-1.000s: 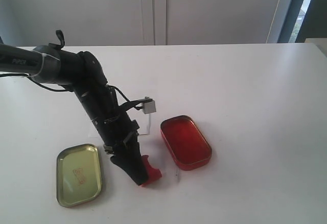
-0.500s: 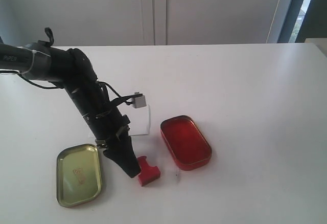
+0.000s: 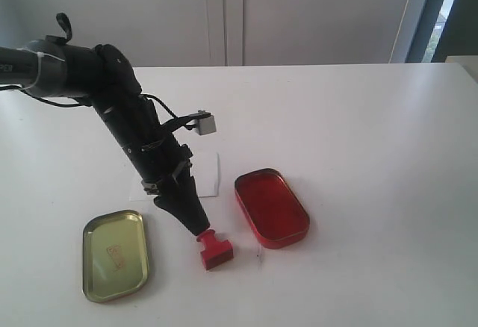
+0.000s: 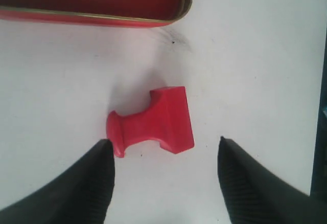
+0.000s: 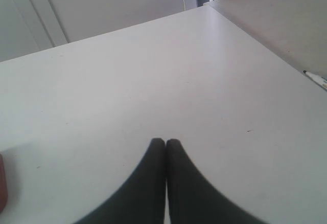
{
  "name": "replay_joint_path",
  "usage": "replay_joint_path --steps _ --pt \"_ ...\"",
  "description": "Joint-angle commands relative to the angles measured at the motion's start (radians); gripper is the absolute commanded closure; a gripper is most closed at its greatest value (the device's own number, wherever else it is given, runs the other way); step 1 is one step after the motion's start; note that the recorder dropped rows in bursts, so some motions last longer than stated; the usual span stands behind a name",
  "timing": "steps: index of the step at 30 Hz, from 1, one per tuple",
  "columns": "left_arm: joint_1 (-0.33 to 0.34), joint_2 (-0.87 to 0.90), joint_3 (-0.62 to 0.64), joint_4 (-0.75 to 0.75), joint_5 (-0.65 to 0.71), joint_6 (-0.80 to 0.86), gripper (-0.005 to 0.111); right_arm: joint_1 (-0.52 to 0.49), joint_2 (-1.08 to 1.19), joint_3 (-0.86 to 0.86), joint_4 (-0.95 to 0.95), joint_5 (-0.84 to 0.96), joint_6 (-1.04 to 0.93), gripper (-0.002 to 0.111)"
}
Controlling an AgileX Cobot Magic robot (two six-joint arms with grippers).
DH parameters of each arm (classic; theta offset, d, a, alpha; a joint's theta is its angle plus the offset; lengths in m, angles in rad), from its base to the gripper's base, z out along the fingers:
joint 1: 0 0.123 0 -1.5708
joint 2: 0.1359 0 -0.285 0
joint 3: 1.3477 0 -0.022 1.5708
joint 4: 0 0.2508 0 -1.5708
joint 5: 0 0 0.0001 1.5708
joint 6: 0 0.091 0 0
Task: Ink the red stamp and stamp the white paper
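Lower centre: red stamp (image 3: 214,251) tipped on its side, beside the ink tin (image 3: 272,206). Just above, left gripper (image 3: 199,226) spread wide, holding nothing; right gripper (image 5: 165,142) pressed together (over bare tabletop). Risk of skidding the stamp across the smooth white table (image 3: 358,155) if closed off-centre. Farther up: white paper (image 3: 209,174), then pale cabinet doors (image 3: 299,13).

Smooth plastic red stamp (image 4: 153,124), glossy metal tin lid (image 3: 119,231), matt white table (image 3: 358,155).

On the table (image 3: 358,133), toward its near edge, the stamp (image 3: 215,252) lies on its side between the tin lid (image 3: 116,256) on its left and the ink tin (image 3: 272,207) on its right, with the paper (image 3: 208,174) flat behind it, toward the far edge.
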Motion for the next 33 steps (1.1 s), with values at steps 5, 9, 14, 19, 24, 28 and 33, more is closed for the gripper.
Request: replay_joint_path --steps 5,9,14,19,24,28,33 --pt "0.002 -0.012 -0.003 0.001 0.095 -0.009 0.063 -0.005 -0.006 0.002 0.0 -0.003 0.0 0.108" --pt "0.002 -0.012 -0.003 0.001 0.095 -0.009 0.085 -0.005 -0.006 0.002 0.0 -0.003 0.0 0.108" --pt "0.002 -0.012 -0.003 0.001 0.095 -0.009 0.107 -0.005 -0.006 0.002 0.0 -0.003 0.0 0.108" --pt "0.002 -0.012 -0.003 0.001 0.095 -0.009 0.107 -0.005 -0.006 0.002 0.0 -0.003 0.0 0.108" --pt "0.002 -0.012 -0.003 0.017 0.095 -0.027 0.107 -0.005 -0.006 0.002 0.0 -0.003 0.0 0.108" --pt "0.002 -0.014 -0.003 0.054 0.095 -0.092 0.107 -0.005 -0.006 0.002 0.0 -0.003 0.0 0.108" --pt "0.002 -0.014 -0.003 0.072 0.095 -0.169 0.107 -0.005 -0.006 0.002 0.0 -0.003 0.0 0.108"
